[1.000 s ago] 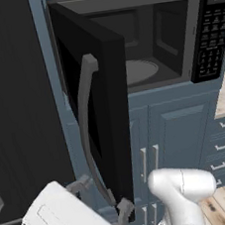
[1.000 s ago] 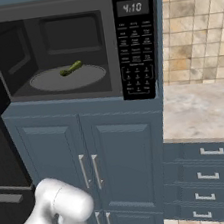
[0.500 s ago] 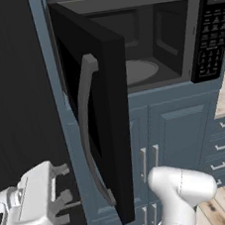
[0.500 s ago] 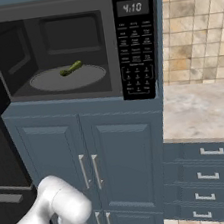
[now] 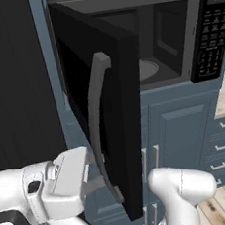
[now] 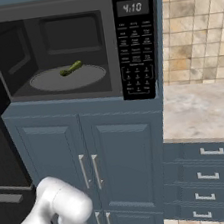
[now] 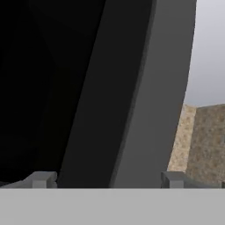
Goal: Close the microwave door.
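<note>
- Black and glossy, the microwave door [image 5: 114, 109] stands swung wide open, hinged at the left of the oven and jutting out toward the camera in the left base view.
- Its long curved grey handle [image 5: 99, 121] runs vertically down the door's outer face.
- The tool [image 5: 94, 171] sits low, just beside the bottom stretch of the handle; its white hand body fills the lower left of that view.
- In the hand view the grey handle [image 7: 145, 88] runs close between the two fingertips [image 7: 173, 179], which stand well apart, so the tool is spread wide and grips nothing.
- Whether a fingertip touches the handle cannot be told.
- Inside the oven, a small green item [image 6: 71, 68] lies on the round grey turntable [image 6: 68, 78].
- The keypad panel [image 6: 136, 45] shows 4:10.
- Blue-grey cabinet doors [image 6: 126, 162] sit below, and a pale stone worktop [image 6: 205, 113] lies to the right.
</note>
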Controlling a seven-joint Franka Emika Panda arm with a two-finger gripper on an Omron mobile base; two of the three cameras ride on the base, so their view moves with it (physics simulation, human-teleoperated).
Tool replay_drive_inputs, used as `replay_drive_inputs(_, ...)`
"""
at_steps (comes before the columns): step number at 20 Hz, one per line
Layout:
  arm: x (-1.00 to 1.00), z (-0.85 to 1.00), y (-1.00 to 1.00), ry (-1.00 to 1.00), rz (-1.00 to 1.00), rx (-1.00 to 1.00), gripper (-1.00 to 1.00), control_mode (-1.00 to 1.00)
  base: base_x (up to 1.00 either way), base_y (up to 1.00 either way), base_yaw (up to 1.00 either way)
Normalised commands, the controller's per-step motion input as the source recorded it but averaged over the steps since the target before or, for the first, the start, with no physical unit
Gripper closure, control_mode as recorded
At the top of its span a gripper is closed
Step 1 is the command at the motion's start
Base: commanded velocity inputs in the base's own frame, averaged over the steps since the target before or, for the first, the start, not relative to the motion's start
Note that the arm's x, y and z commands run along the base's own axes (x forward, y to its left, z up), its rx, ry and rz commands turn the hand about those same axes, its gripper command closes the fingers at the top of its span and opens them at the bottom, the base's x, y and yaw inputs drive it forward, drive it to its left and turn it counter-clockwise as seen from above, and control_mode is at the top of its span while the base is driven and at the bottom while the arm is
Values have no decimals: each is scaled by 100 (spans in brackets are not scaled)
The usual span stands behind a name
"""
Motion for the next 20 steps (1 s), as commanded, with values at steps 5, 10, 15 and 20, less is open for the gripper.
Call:
replay_drive_inputs(5,-22,5,-100,17,21,16,-100,-100,0,0,0)
replay_drive_inputs(10,20,-1,-100,29,32,6,-100,-100,0,0,0)
replay_drive_inputs(15,55,0,-100,25,33,0,-100,-100,0,0,0)
replay_drive_inputs(20,63,1,-100,22,33,0,-100,-100,0,0,0)
